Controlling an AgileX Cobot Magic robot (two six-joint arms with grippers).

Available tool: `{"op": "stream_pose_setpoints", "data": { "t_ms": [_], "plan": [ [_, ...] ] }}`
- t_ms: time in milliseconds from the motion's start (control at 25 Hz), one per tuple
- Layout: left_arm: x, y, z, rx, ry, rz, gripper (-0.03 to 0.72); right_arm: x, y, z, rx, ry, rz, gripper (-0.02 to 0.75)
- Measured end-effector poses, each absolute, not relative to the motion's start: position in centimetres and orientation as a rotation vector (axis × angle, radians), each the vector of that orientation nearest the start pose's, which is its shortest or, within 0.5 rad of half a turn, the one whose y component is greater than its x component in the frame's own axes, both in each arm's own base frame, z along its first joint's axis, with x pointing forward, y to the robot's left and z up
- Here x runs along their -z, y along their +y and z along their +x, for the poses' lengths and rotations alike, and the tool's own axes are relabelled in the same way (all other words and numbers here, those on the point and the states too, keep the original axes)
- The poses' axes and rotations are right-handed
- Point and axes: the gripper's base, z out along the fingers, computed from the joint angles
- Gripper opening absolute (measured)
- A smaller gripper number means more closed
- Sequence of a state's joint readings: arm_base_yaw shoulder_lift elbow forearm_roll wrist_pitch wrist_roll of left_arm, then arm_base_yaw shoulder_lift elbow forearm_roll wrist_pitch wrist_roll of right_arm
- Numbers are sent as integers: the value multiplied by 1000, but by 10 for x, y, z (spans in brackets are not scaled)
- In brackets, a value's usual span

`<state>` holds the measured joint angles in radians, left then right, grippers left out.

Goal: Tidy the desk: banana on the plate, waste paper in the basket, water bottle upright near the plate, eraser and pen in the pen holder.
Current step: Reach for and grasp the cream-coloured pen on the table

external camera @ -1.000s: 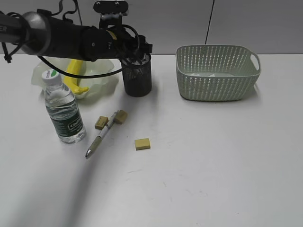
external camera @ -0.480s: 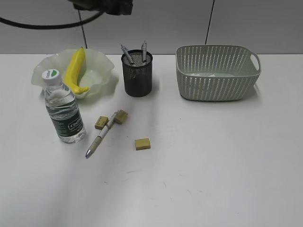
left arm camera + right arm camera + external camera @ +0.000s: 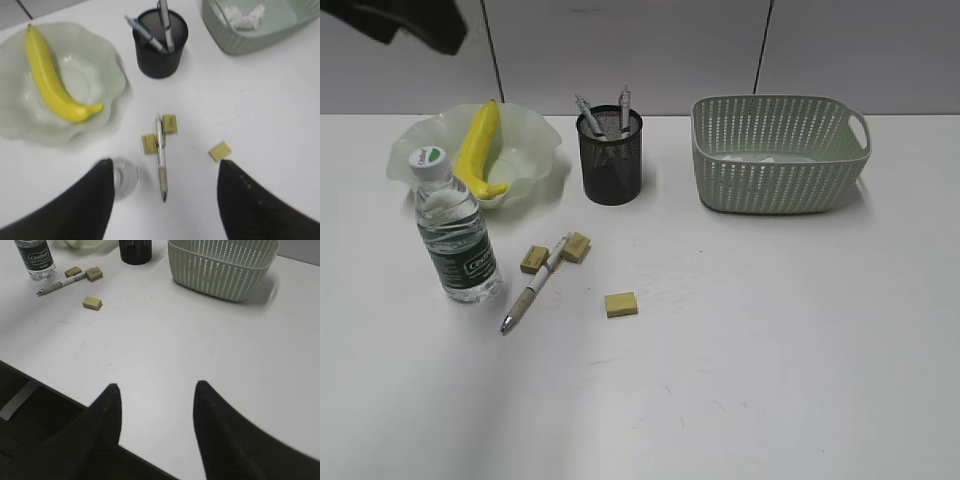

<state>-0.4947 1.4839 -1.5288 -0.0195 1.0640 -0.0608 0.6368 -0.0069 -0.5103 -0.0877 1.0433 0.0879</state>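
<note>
Banana (image 3: 479, 146) lies in the plate (image 3: 535, 135); water bottle (image 3: 455, 228) stands upright just in front of it on the worktop (image 3: 770, 330). Pen (image 3: 534, 285) lies flat between two erasers (image 3: 576, 246), a third eraser (image 3: 621, 304) nearby; pen holder (image 3: 611, 158) holds two pens, waste paper (image 3: 244, 13) sits in the basket (image 3: 778, 152). Left gripper (image 3: 162, 197) and right gripper (image 3: 156, 412) both hang released, grasping nothing

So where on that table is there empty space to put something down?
Bare desk spreads across the front and right, below the basket. A smaller gap lies between the pen holder and basket. It is crowded on the left: bottle, pen and three erasers cluster below the plate.
</note>
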Motion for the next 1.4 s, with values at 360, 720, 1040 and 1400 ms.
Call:
{"op": "stream_pose_setpoints", "data": {
  "t_ms": [360, 720, 1040, 1400],
  "plan": [
    [-381, -88, 160, 233, 2525, 555, 483, -282, -9, -1, -358, 1949, -545, 381],
    [-330, -24, 42, 287, 2314, 510, 483, -282, -9, -1, -358, 1949, -545, 381],
    [-291, 7, -14, 353, 2028, 448, 481, -282, -9, -1, -359, 1949, -544, 381],
    [-288, 4, -7, 354, 1988, 435, 427, -306, 12, 19, -440, 1955, -554, 381]
  ]
}}
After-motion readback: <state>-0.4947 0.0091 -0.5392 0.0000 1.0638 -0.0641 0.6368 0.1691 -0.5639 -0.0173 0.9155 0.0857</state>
